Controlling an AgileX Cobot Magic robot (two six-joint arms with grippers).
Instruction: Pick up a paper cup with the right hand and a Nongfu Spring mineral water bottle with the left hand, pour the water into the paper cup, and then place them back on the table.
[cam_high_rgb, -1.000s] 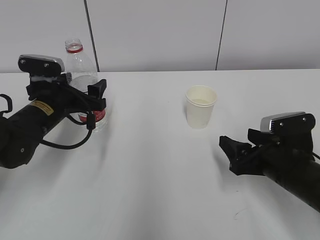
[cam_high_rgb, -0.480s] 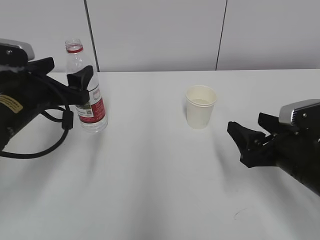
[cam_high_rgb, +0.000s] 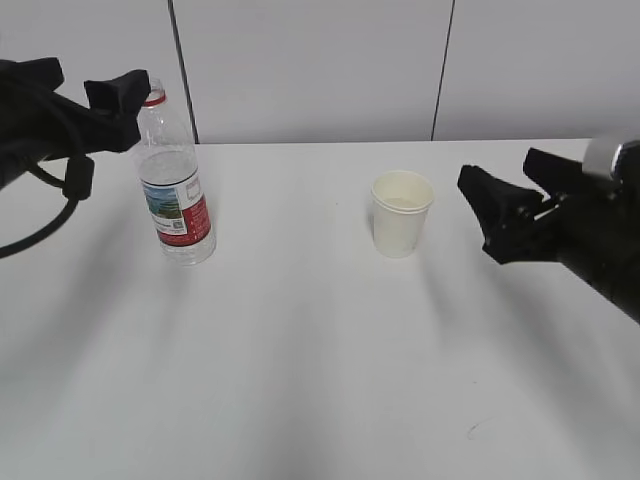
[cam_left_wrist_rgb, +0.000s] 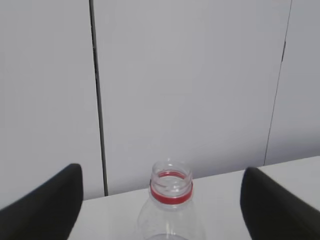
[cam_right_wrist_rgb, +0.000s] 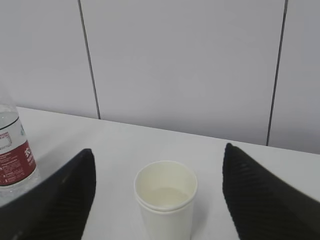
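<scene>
The Nongfu Spring mineral water bottle (cam_high_rgb: 172, 190) stands upright and uncapped on the white table (cam_high_rgb: 300, 350), at the back left. The paper cup (cam_high_rgb: 401, 213) stands upright near the middle. My left gripper (cam_high_rgb: 82, 85) is open and empty, raised at the bottle's neck height just left of it. The left wrist view shows the bottle's red-ringed neck (cam_left_wrist_rgb: 171, 187) between the wide-apart fingers of the left gripper (cam_left_wrist_rgb: 162, 210). My right gripper (cam_high_rgb: 503, 172) is open and empty, right of the cup and apart from it. The right wrist view shows the cup (cam_right_wrist_rgb: 165, 195) ahead between the right gripper's (cam_right_wrist_rgb: 160, 200) fingers. Water cannot be made out clearly.
A grey panelled wall (cam_high_rgb: 320, 60) runs along the table's far edge. A small dark scuff mark (cam_high_rgb: 478, 428) lies on the table at the front right. The bottle's label also shows at the left edge of the right wrist view (cam_right_wrist_rgb: 12, 152).
My left gripper has risen and drawn back to the left, off the bottle's body, and the bottle stands free. My right gripper has risen.
</scene>
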